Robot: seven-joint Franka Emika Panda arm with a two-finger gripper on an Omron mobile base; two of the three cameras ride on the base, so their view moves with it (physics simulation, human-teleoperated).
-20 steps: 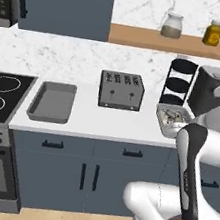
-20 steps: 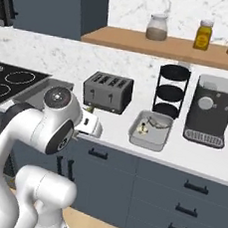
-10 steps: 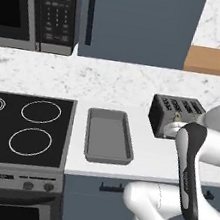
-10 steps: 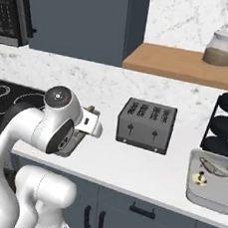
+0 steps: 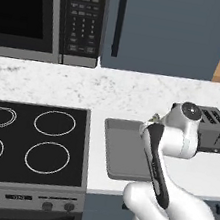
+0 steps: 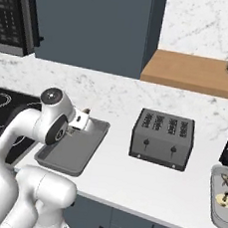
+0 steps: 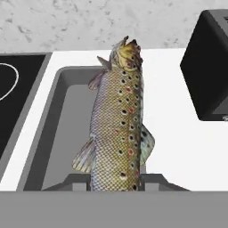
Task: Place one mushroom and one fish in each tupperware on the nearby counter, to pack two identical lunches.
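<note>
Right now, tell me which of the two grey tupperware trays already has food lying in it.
The tupperware right of the toaster, at the frame edge; food lies inside. The tray beside the stove has a bare floor.

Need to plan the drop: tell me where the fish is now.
The fish hangs in the fingers above the grey tray, between stove and toaster.

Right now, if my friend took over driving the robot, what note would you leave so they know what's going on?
Gripper: shut on the fish, held above the near tupperware.
Near tupperware: on the counter between the stove and the toaster; looks empty.
Far tupperware: right of the toaster, already holds food, seemingly a fish and a mushroom.
Done: apparently the far lunch.
Left: lower this fish into the near tupperware, then add one mushroom there.
</note>
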